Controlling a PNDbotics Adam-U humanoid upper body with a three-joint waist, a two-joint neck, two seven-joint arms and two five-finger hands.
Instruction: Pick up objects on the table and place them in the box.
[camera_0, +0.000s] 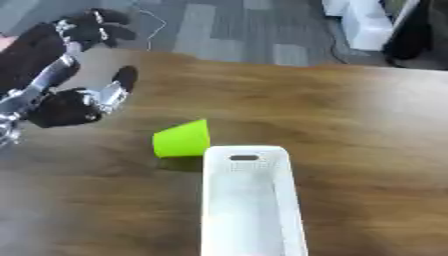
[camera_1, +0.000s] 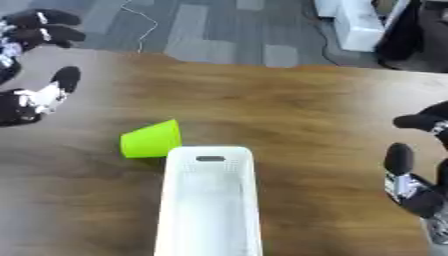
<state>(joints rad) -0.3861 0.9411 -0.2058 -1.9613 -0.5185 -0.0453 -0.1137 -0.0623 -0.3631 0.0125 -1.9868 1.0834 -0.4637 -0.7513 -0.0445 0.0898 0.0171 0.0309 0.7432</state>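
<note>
While the wooden table (camera_0: 350, 115) fills most of both views, a lime-green cup (camera_0: 183, 138) lies tipped on its side near the middle of it, its wider open end turned toward three o'clock and its narrower base toward nine. Just at its four o'clock stands the white box (camera_0: 249, 200), a long narrow bin running from the centre down to six o'clock, with a small slot handle in its near-centre end wall. The cup's open end sits right beside the box's far corner; whether the two touch cannot be told (the edges blur together there). Nothing can be made out inside the box.

At ten o'clock the left hand (camera_0: 83, 102) hangs above the table, black with silver links, its fingers spread and relaxed and one finger pointing up toward twelve o'clock; it holds nothing and is well apart from the cup. More dark fingers of the same hand reach toward three o'clock, over the table's far edge.

At four o'clock in the right eye view the right hand (camera_1: 411, 185) shows at the picture's edge, fingers up and apart, one raised toward twelve; it too holds nothing and stays well clear of the box.

Beyond the table's far edge lies grey patterned carpet (camera_0: 219, 30), with white furniture (camera_1: 359, 25) at one o'clock.
</note>
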